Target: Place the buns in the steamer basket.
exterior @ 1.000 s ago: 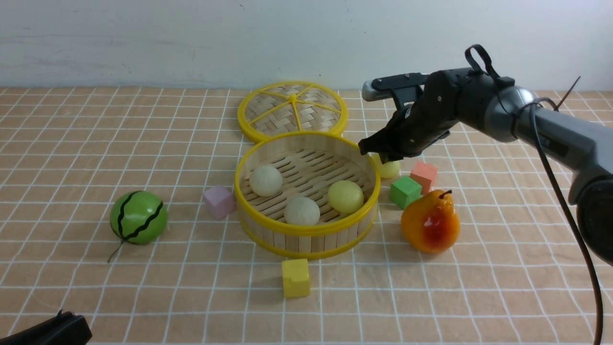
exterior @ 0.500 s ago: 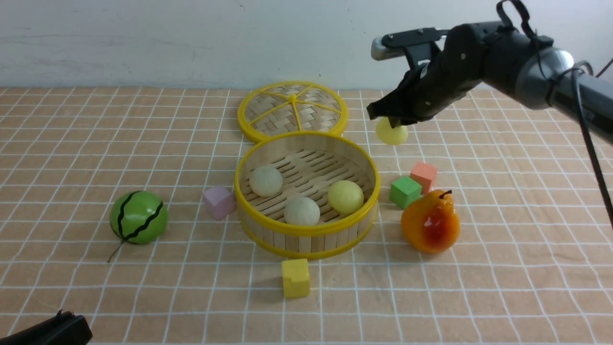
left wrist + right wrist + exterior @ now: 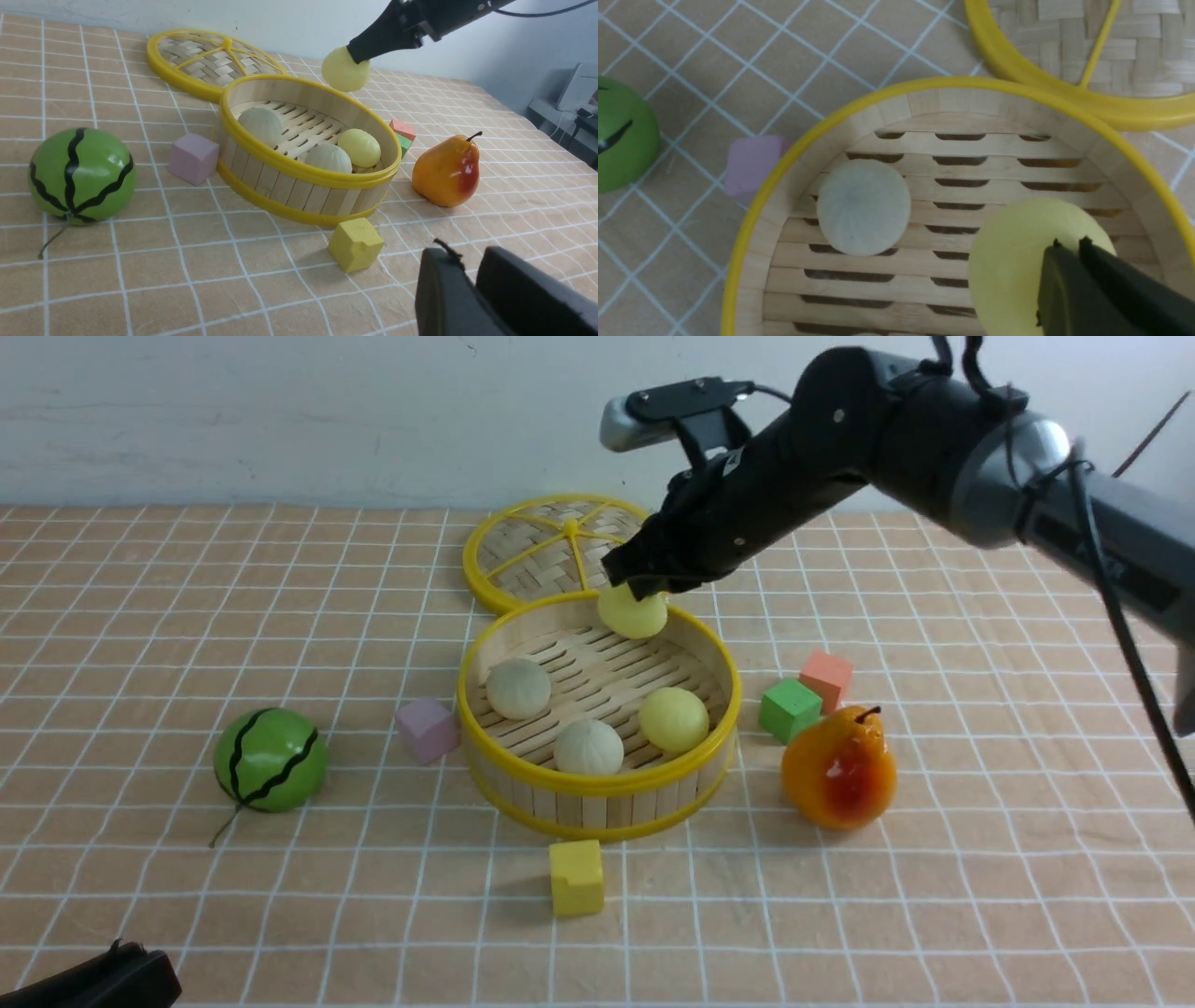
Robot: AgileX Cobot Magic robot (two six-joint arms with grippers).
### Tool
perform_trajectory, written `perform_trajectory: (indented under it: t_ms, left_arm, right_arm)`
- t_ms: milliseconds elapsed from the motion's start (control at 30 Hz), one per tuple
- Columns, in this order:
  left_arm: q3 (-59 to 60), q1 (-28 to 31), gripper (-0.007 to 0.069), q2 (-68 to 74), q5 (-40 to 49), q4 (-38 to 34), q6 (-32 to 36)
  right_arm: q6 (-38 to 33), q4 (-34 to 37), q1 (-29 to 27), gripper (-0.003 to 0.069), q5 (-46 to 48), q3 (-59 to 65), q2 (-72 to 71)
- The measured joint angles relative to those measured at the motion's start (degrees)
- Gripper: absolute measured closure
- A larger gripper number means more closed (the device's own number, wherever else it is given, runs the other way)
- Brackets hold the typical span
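The steamer basket (image 3: pixel 597 782) stands mid-table with three buns on its slatted floor: two off-white ones (image 3: pixel 519 688) (image 3: pixel 588 748) and a pale yellow one (image 3: pixel 673 719). My right gripper (image 3: pixel 639 583) is shut on another pale yellow bun (image 3: pixel 633 613), which hangs just above the basket's far rim. In the right wrist view this bun (image 3: pixel 1008 261) sits under the black fingertips, over the slats inside the basket (image 3: pixel 752 224). My left gripper (image 3: pixel 467 254) is held well above the table at the near left, jaws together with nothing between them, well clear of the basket (image 3: pixel 299 170).
The woven lid (image 3: pixel 569 546) lies flat behind the basket. A green watermelon ball (image 3: pixel 271 759) sits left, a pink cube (image 3: pixel 427 728) against the basket's left side, a yellow cube (image 3: pixel 576 875) in front. A green cube (image 3: pixel 789 709), orange-red cube (image 3: pixel 826 679) and pear (image 3: pixel 838 767) stand right.
My right gripper has lifted the yellow bun off the table beside the cubes and carried it leftward to above the basket's far rim. The left arm has stayed put.
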Motion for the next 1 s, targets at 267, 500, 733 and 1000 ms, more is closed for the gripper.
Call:
perform_trajectory:
  t_ms: [267, 500, 733, 1000]
  left_arm:
    - [0.0, 0.0, 0.0515, 0.0, 0.0, 0.0, 0.0]
    - [0.0, 0.0, 0.0514, 0.0, 0.0, 0.0, 0.0]
    - [0.0, 0.0, 0.0504, 0.0, 0.0, 0.0, 0.0]
    - [0.0, 0.0, 0.0497, 0.0, 0.0, 0.0, 0.0]
  right_arm:
    - [-0.3, -0.3, 0.6, 0.0510, -6.5, 0.2, 6.8]
    - [-0.3, -0.6, 0.7, 0.0203, -4.3, 0.2, 5.5]
    - [9.1, -7.9, 0.8, 0.0311, 15.8, 0.1, -8.2]
    - [16.6, -11.2, 0.8, 0.0673, 29.1, 0.3, -22.2]
